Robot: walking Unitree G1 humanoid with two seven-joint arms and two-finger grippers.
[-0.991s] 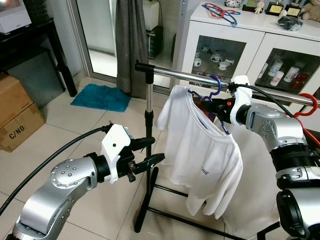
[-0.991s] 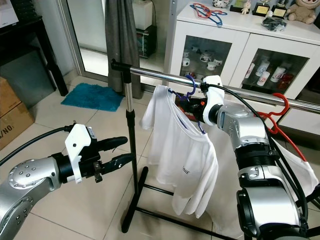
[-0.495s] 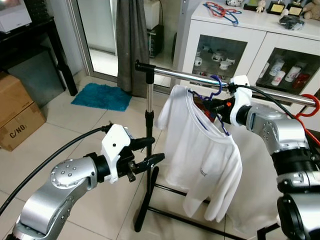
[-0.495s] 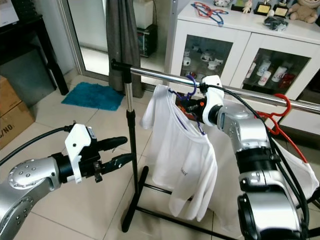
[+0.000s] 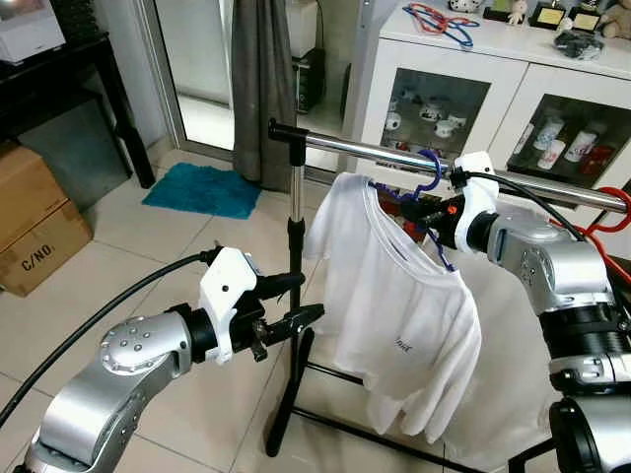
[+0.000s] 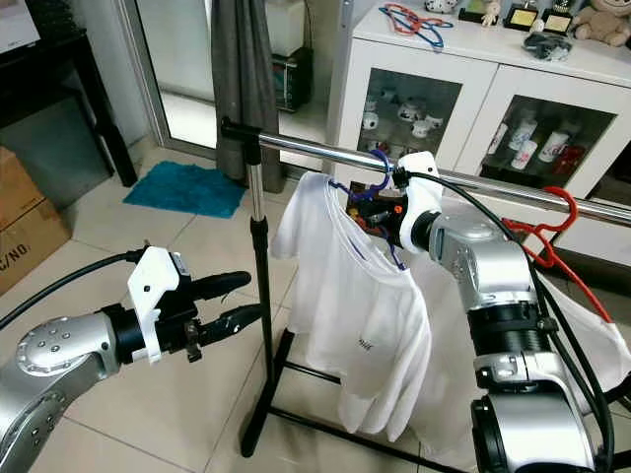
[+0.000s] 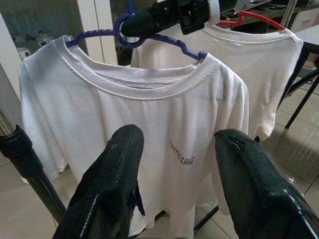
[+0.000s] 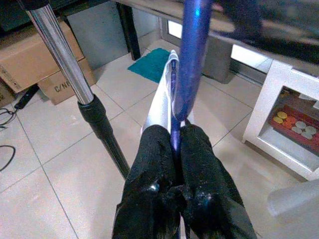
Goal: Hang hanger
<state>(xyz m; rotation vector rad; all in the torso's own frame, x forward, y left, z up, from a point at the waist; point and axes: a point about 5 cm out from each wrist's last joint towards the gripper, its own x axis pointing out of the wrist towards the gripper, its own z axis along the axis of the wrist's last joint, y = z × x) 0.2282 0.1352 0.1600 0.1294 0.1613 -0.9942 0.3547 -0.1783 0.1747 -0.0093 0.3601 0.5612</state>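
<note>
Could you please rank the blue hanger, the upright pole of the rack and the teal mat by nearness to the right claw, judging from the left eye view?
1. Blue hanger: held in the right claw.
2. Upright pole: to its left.
3. Teal mat: far left, on the floor.

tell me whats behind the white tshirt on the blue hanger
Behind the white t-shirt on the blue hanger hangs a second white shirt on a red hanger. Its middle and lower left part are covered by the front shirt.

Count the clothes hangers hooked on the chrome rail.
2: the blue hanger carrying the white T-shirt, pinched by the right gripper, and a red hanger further along the rail. Others may be hidden.
</note>
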